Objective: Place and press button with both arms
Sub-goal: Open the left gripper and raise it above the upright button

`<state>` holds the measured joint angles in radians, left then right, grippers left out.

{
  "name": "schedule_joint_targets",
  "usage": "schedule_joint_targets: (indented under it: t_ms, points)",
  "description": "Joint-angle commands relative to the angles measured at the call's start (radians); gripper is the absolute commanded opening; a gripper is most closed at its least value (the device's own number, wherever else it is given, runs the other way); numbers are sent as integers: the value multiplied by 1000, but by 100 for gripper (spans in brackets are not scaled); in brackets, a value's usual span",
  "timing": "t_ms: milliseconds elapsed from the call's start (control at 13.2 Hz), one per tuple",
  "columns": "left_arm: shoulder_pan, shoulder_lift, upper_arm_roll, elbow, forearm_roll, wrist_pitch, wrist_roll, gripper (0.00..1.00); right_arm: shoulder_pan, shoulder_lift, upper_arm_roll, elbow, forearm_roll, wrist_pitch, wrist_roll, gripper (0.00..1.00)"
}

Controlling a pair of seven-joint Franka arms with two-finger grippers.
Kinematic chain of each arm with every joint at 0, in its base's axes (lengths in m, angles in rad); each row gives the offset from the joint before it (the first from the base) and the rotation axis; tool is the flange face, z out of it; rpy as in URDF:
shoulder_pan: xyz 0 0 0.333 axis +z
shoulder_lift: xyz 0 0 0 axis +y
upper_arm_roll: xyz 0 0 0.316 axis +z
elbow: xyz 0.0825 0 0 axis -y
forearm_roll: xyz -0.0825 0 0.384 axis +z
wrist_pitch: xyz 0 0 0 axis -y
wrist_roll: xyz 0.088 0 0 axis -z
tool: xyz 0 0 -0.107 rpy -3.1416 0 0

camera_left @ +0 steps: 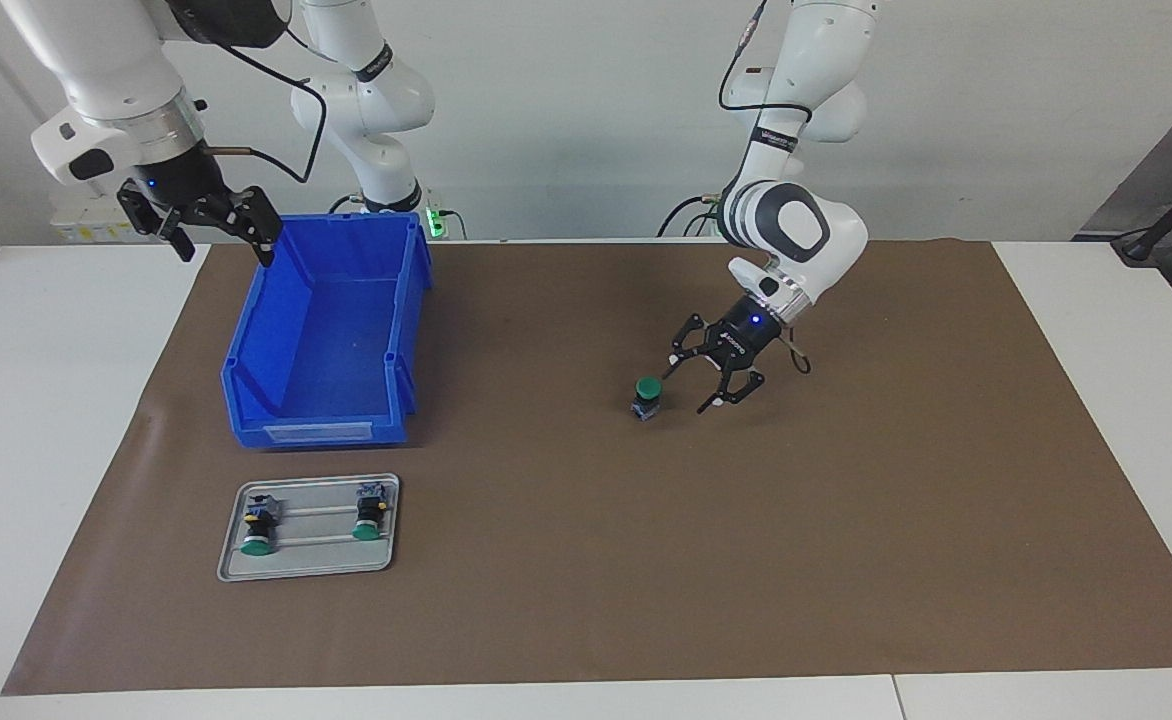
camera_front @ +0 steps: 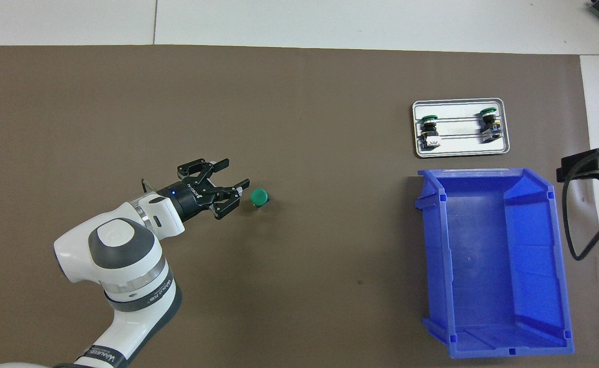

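Observation:
One button [camera_left: 646, 397] [camera_front: 258, 197], with a green cap on a dark barrel, stands upright on the brown mat [camera_left: 846, 520] near the table's middle. My left gripper [camera_left: 688, 388] [camera_front: 237, 174] hangs low over the mat just beside it, toward the left arm's end, tilted toward the button. It is open with nothing between its fingers, and a small gap separates it from the button. My right gripper [camera_left: 228, 250] [camera_front: 585, 166] waits open and empty, raised beside the blue bin [camera_left: 326, 340] at the right arm's end.
A flat grey metal tray [camera_left: 311, 560] [camera_front: 460, 148] lies farther from the robots than the blue bin [camera_front: 493, 266]; two more green-capped buttons [camera_left: 258, 530] [camera_left: 370, 515] lie on it. The bin looks empty. White table borders the mat.

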<state>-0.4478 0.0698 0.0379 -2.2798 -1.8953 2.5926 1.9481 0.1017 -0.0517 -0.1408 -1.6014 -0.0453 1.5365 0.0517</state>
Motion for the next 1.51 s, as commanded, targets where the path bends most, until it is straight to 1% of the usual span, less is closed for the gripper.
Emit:
schedule_joint_targets:
  t_ms: [0,227,302,529,755,982,1133,1284,1435]
  points:
    - [8,-10,2,14,90,-14,-101,73,-2,-27,3,-34,1,20,-9,100]
    - [9,-5,2,54,100,-17,-150,73,-3,-27,3,-34,1,20,-9,100]
    - [26,-2,2,69,129,-19,-182,73,-3,-27,3,-34,-1,20,-9,100]
    - [90,30,2,143,261,-52,-334,73,-3,-27,3,-34,-1,20,-9,100]
    - [133,39,4,186,387,-109,-480,73,-3,-27,3,-34,1,20,-9,100]
    - [141,41,4,232,591,-143,-697,73,-2,-27,3,-34,1,20,-9,100]
    - [136,41,4,253,733,-143,-832,73,-3,-27,3,-34,-1,20,-9,100]
    - [123,39,4,264,868,-146,-954,70,-2,-27,3,-35,1,20,-9,100]
    - [112,41,2,285,1005,-189,-1073,69,-2,-27,3,-34,-1,20,-9,100]
